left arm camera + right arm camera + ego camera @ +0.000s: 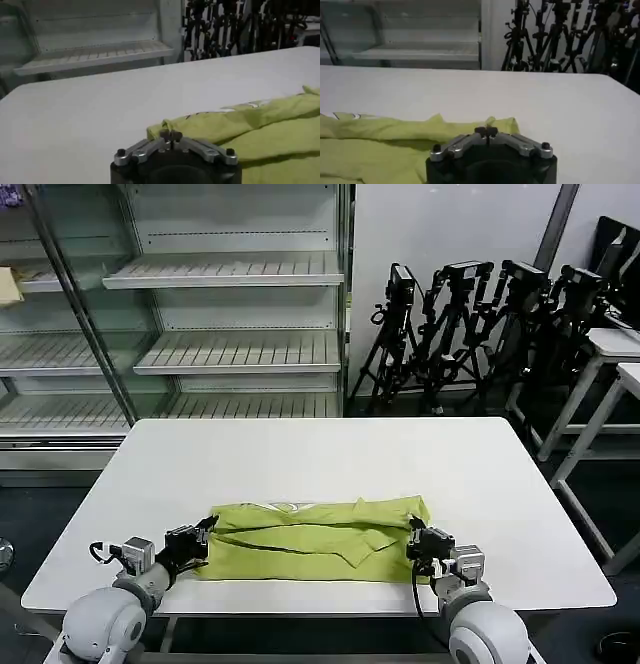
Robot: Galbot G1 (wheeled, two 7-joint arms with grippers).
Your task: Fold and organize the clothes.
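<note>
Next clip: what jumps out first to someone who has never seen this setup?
The lime T-shirt, folded into a band along the near edge of the white table. The left gripper and the right gripper sit at its two ends, fingers shut at the fabric's edges. Behind stand bare shelves and a cluster of black tripods.

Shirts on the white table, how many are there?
1. A single lime-green shirt lies folded into a band along the table's near edge, between the left pincer and the right pincer. Its folds could hide another layer.
</note>
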